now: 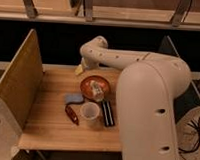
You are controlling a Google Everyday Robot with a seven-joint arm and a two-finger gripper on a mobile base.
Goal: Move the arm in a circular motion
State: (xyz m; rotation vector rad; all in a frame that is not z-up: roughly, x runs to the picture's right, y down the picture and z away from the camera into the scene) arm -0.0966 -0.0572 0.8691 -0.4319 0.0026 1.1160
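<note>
Closest to the camera is the fat cream-white arm [155, 107], and it hogs the whole right side of the shot. It blocks the right end of the wooden table [46, 129].

Next up on the tabletop there's a little cluster. A white cup [89, 112] sits between a dark red object [71, 114] on its left and a black bar-shaped thing [108, 113] on its right, both just beside it. A blue-grey sponge [73, 98] lies just behind the red one. Behind the cup is a reddish-brown bowl [88, 83] with some pale item [97, 90] in it. Can't tell what that is.

Further back, the arm runs left from the big segment as a thinner tube above the bowl, bends at a rounded elbow and drops down. The gripper [79, 70] is the small pale tip well above the rear of the table, just behind and left of the bowl. It doesn't seem to touch anything. Wide or narrow? Honestly can't tell.

A wooden side panel [18, 81] stands along the table's left edge. Behind everything is a dark gap under a shelf [56, 16].
</note>
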